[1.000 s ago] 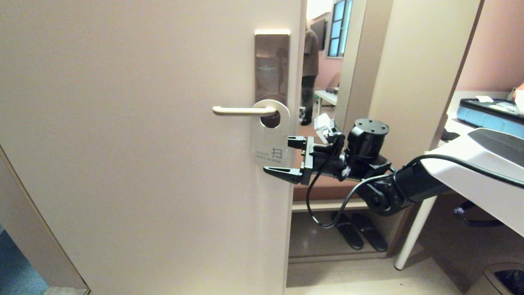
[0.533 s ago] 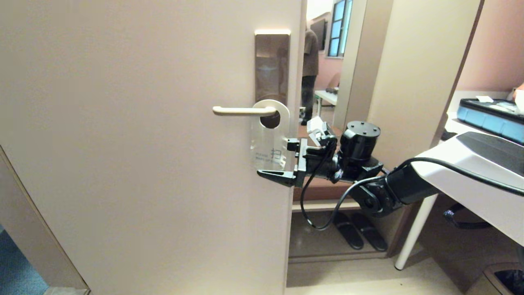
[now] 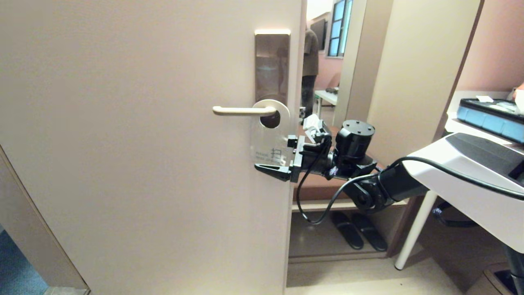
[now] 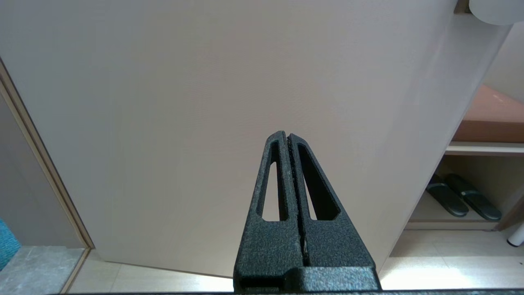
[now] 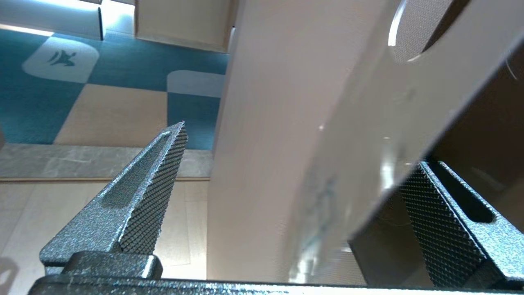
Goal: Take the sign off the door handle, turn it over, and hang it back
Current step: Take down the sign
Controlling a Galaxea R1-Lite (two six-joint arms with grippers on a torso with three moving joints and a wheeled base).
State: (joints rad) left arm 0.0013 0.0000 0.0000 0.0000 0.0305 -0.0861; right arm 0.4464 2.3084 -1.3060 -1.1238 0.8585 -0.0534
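Observation:
The sign (image 3: 270, 137) hangs white side out by its hole on the cream door handle (image 3: 239, 110), in front of the bronze plate (image 3: 272, 65). My right gripper (image 3: 273, 155) reaches in from the right at the sign's lower end and is open. One finger (image 3: 270, 170) sits just under the sign's bottom edge, the other at its right edge. In the right wrist view the sign (image 5: 368, 135) runs between the wide-apart fingers (image 5: 139, 192) of the right gripper (image 5: 301, 145), close to the far one. My left gripper (image 4: 287, 135) is shut, empty and parked low, facing the door.
The door's free edge (image 3: 295, 164) is just behind the right gripper. Beyond it are a low shelf with dark slippers (image 3: 358, 231) and a person (image 3: 310, 69) standing far back. A white table leg (image 3: 413, 233) and a blue case (image 3: 491, 116) are at the right.
My right gripper has moved left and slightly up, so the sign's lower end now lies between its open fingers. The sign's bottom has shifted a little left. The left arm is still.

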